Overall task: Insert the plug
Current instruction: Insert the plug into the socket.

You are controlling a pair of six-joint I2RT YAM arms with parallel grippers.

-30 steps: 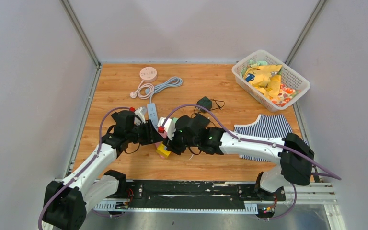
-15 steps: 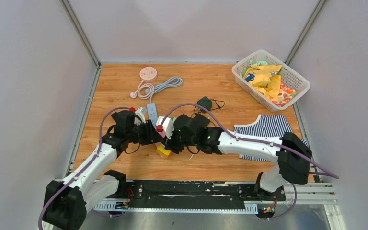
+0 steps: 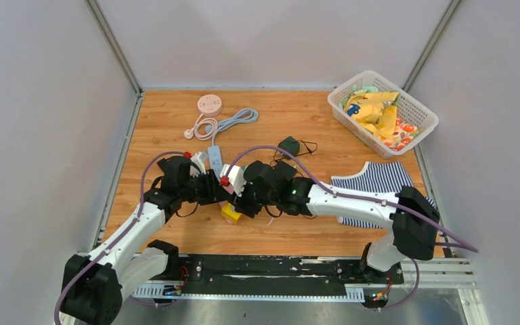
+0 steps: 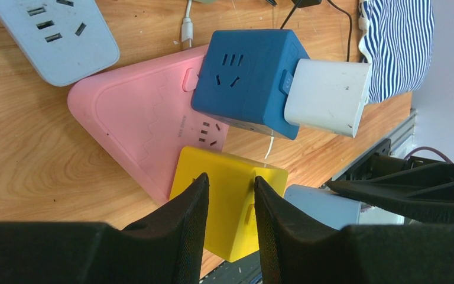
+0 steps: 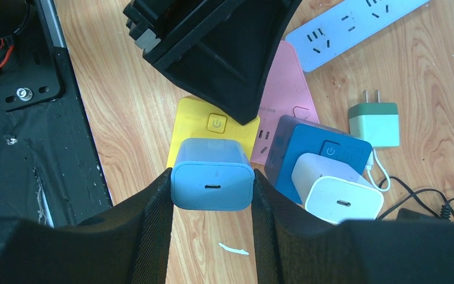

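Bright, even overhead light fills all three views. From above, the wooden table (image 3: 162, 122) carries only faint, soft-edged shadows beneath the arms, with no harsh glare. Both wrist views are sharp on the tabletop. In their foregrounds, the left gripper (image 4: 230, 184) and right gripper (image 5: 211, 177) appear as dark, nearly featureless, slightly blurred shapes.

a power sign on the button of the yellow cube (image 5: 198, 121) and of the blue cube (image 5: 307, 139); print on pink strip (image 4: 136, 112) unreadable

Gripping pale blue charger (image 5: 213, 180) in right hand (image 5: 211, 198), over yellow socket cube (image 5: 196, 124); navy cube (image 5: 289, 148) with white charger (image 5: 338, 190) just beside; green plug (image 5: 374, 124) lying on tabletop (image 5: 118, 118).
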